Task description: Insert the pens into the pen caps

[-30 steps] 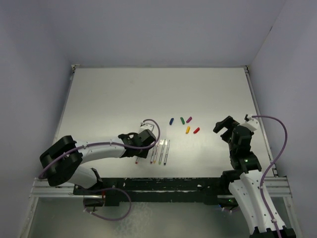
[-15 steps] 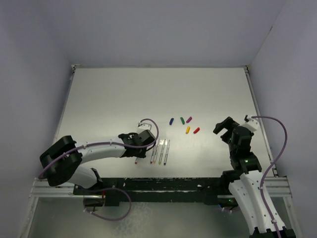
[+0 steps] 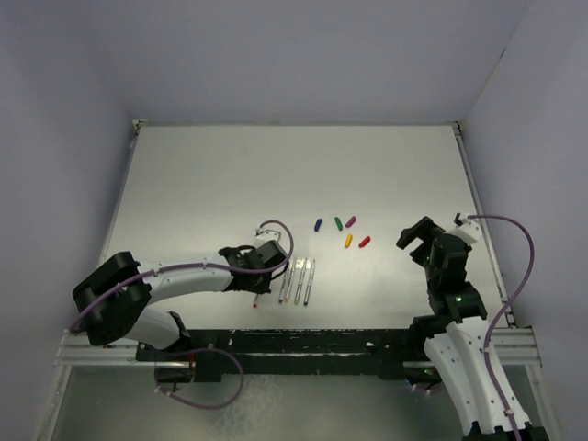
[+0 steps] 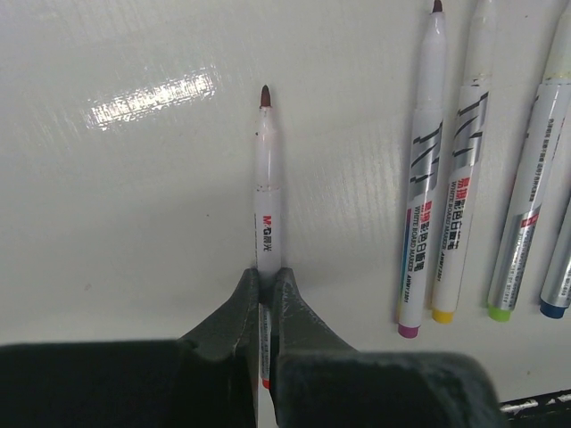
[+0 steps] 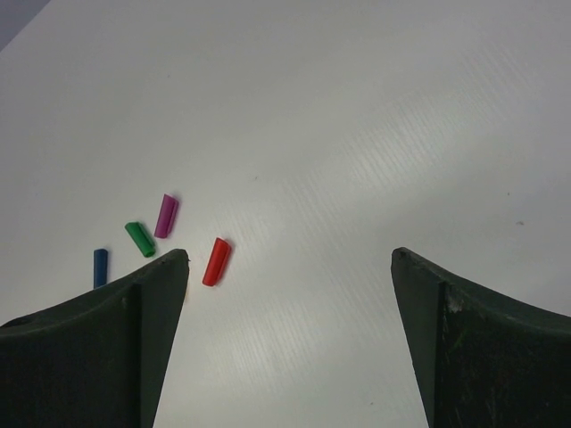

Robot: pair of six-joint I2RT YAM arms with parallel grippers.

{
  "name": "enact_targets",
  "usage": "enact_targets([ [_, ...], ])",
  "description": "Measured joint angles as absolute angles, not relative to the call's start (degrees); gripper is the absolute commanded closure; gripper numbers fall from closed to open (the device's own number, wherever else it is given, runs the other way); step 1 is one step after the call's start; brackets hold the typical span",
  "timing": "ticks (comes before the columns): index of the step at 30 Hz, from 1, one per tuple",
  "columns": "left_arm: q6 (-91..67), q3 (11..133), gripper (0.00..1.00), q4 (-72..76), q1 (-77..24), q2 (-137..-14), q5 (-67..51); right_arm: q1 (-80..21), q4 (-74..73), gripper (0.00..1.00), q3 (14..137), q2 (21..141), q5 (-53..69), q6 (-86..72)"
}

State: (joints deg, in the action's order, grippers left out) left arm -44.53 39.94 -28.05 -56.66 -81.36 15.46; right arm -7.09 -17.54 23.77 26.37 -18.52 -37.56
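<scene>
On the white table [image 3: 276,175], 4 pens [image 3: 297,281] are laid side by side, a 5th pen [image 4: 266,178] is set just left, and 5 caps [image 3: 348,241] are scattered beyond them.

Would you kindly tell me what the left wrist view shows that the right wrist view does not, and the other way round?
Only the left wrist view: the left gripper shut on a pen with a dark red tip, and four more pens lying side by side next to it.

Only the right wrist view: the right gripper open and empty, with a blue cap, a green cap, a purple cap and a red cap lying loose ahead of it.

Both: the white table.
</scene>
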Motion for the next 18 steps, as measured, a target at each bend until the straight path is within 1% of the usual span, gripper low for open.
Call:
enact_targets([
  [3, -44.4, 40.7, 1.00, -28.7, -56.7, -82.1, 15.2, -7.1, -18.2, 0.02, 24.9, 27.6, -18.6, -37.6],
  [6, -44.0, 41.5, 1.00, -29.4, -56.7, -82.9, 15.2, -7.1, -19.3, 0.03, 27.1, 30.3, -18.9, -37.0],
  [10, -43.0, 43.0, 1.00, -30.9, -56.7, -84.2, 15.2, -7.1, -20.4, 0.11, 29.7, 34.2, -18.9, -35.4],
  [15, -42.3, 43.2, 1.00, -31.8, -56.7, -83.7, 15.6, -7.1, -21.1, 0.16, 32.2, 39.4, -18.7, -34.2],
  [18, -42.2, 42.2, 1.00, -33.1, -56.7, -81.1, 15.7, -7.1, -21.2, 0.19, 32.2, 41.6, -18.2, -34.1],
])
